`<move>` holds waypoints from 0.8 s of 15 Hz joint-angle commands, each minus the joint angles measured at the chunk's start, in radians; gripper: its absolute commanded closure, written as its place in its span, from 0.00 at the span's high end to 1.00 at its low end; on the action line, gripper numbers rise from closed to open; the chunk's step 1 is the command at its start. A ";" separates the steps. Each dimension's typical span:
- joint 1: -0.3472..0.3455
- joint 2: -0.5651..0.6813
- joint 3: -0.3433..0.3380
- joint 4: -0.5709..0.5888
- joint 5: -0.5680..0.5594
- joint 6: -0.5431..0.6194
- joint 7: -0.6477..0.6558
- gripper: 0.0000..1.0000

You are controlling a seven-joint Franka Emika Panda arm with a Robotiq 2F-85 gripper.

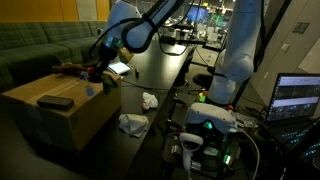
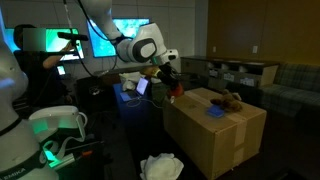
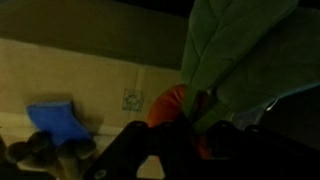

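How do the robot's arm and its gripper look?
The arm is white, built of smooth rounded segments, with round black caps at the joints. The gripper is black and compact; its fingers look dark and blocky in the wrist view.

Dim room — a green couch (image 1: 30, 45), a long dark table (image 1: 165, 78), bright monitors (image 2: 105, 38) glowing at the back.

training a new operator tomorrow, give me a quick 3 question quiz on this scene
1. True or false: the blue item lies on top of the cardboard box.
2. What colour is the object gripped in the hand? A green, B orange, C white.
3. Fill in: near the blue item on the box lies a brown ___.

Key: 1 true. 2 B. 3 soft toy.
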 commanded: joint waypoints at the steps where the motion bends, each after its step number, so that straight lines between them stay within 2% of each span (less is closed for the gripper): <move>1: 0.034 0.031 -0.066 0.123 -0.172 -0.029 0.172 0.04; 7: 0.075 0.203 -0.105 0.349 -0.326 -0.088 0.319 0.04; 10: 0.099 0.299 -0.117 0.449 -0.342 -0.117 0.346 0.04; 11: 0.150 0.327 -0.166 0.479 -0.285 -0.128 0.307 0.04; 12: 0.163 0.357 -0.178 0.510 -0.277 -0.139 0.306 0.04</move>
